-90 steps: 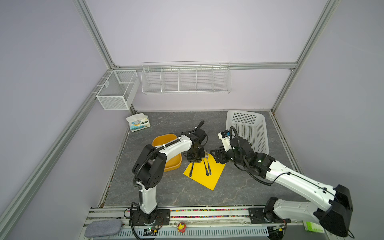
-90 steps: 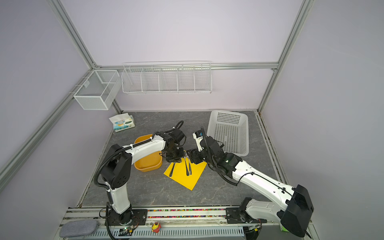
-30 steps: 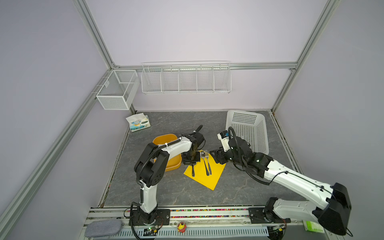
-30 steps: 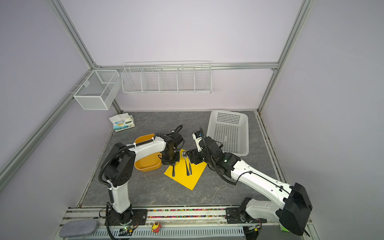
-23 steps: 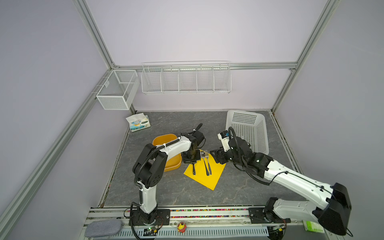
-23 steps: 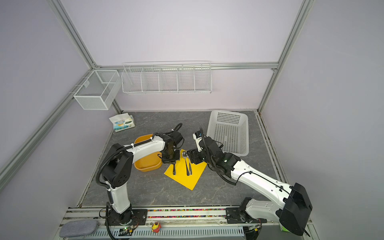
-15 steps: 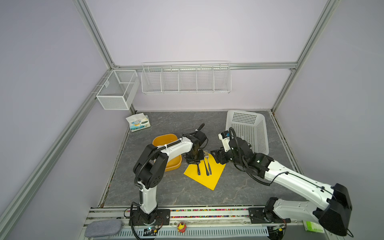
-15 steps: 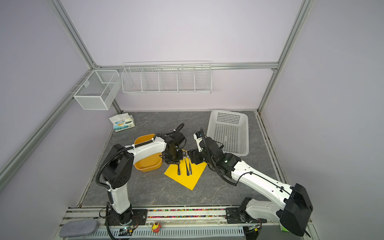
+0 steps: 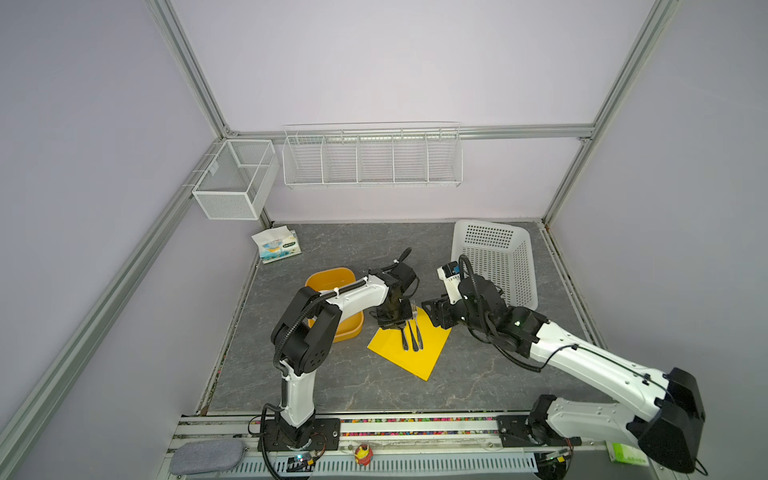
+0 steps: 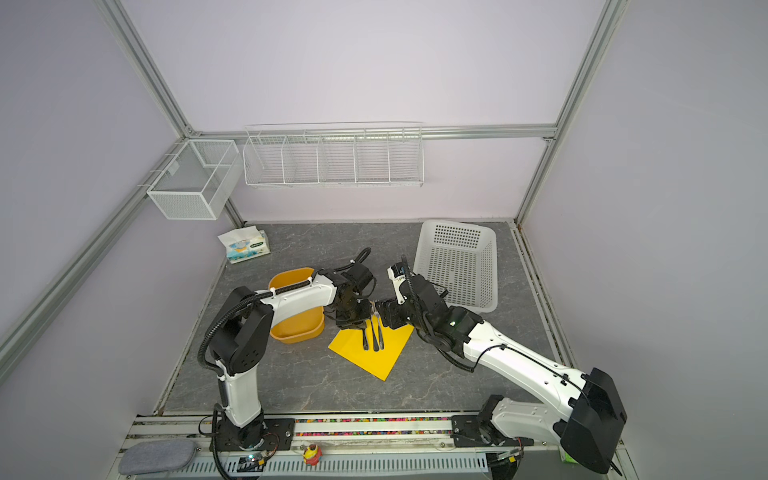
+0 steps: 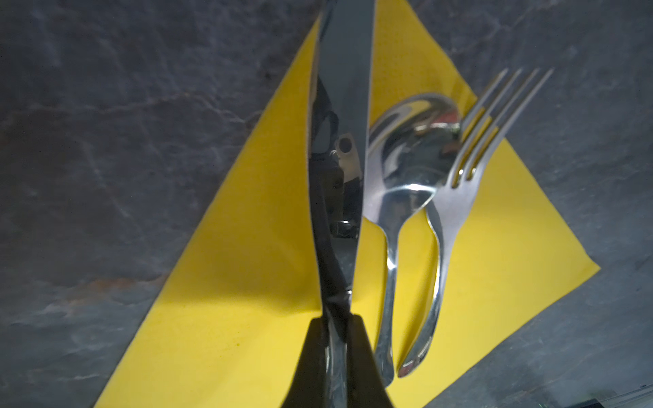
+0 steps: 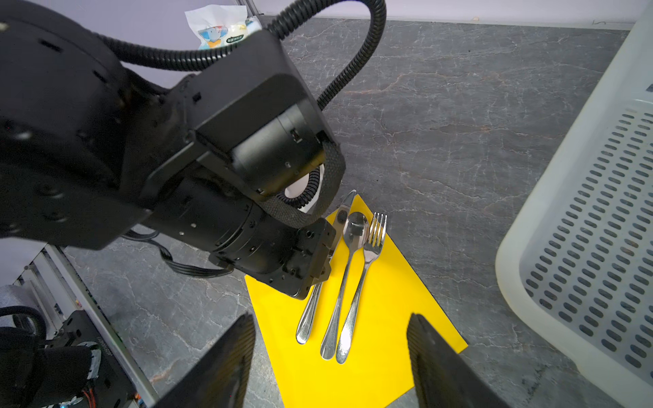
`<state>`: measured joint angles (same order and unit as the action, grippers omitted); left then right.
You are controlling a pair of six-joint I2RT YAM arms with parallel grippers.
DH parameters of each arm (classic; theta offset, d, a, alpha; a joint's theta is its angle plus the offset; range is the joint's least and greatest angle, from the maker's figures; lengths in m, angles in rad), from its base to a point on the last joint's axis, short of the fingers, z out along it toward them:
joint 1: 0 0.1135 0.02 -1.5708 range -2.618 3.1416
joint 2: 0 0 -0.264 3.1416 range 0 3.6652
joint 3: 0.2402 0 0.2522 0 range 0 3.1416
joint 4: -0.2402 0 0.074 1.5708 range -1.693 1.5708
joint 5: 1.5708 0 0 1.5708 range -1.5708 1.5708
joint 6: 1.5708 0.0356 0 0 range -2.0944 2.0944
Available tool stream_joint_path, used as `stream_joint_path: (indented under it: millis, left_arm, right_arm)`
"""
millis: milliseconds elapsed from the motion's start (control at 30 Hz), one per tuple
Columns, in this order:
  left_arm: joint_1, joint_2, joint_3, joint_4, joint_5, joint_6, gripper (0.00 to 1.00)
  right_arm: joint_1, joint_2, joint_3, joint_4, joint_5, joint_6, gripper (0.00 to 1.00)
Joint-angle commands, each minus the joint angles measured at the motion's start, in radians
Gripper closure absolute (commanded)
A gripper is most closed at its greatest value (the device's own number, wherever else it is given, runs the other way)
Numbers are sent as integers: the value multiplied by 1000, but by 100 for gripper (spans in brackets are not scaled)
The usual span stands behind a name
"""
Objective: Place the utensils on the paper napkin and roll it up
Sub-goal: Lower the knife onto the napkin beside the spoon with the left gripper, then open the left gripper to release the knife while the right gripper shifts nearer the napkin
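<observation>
Since a second ago the left gripper [image 9: 395, 322] has shifted right across the paper napkin [image 9: 419, 361], bringing the knife [image 9: 404, 340] from the sheet's left part to just beside the other two pieces. The napkin lies flat on the grey table [image 9: 353, 386], set like a diamond, a little below centre in both top views [image 10: 374, 359]. On it, left to right in a top view: knife, spoon, fork [image 9: 417, 332], roughly parallel, heads pointing up-frame. The right wrist view shows them clearly: knife [image 12: 311, 311], spoon [image 12: 355, 229] and fork [image 12: 374, 236], with the spoon and fork handles close together at their ends. In the left wrist view the left gripper [image 11: 335, 325] has its black fingers [image 11: 311, 353] pressed together on the knife [image 11: 339, 141]. The right gripper [image 9: 436, 313] hangs at the napkin's upper right corner, jaws spread, nothing between them [image 12: 328, 318]. An orange tray [image 9: 332, 274] stands just left of the napkin, a white basket [image 9: 494, 266] up-frame to the right, and a tissue pack [image 9: 276, 246] at the table's far left corner.
</observation>
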<state>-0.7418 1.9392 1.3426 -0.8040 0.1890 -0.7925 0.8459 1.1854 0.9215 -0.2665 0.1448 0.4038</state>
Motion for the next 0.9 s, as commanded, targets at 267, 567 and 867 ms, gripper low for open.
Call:
stream_joint_path:
  millis: [267, 567, 867]
  left_arm:
    - [-6, 34, -6, 16, 18, -28, 92]
    - [-7, 17, -38, 40, 27, -44, 89]
    - [-7, 14, -42, 42, 35, -39, 89]
  right_arm:
    - [-8, -24, -22, -7, 24, 8, 29]
    - [-24, -30, -128, 62, -59, 119, 29]
    - [-37, 41, -213, 137, -172, 277, 30]
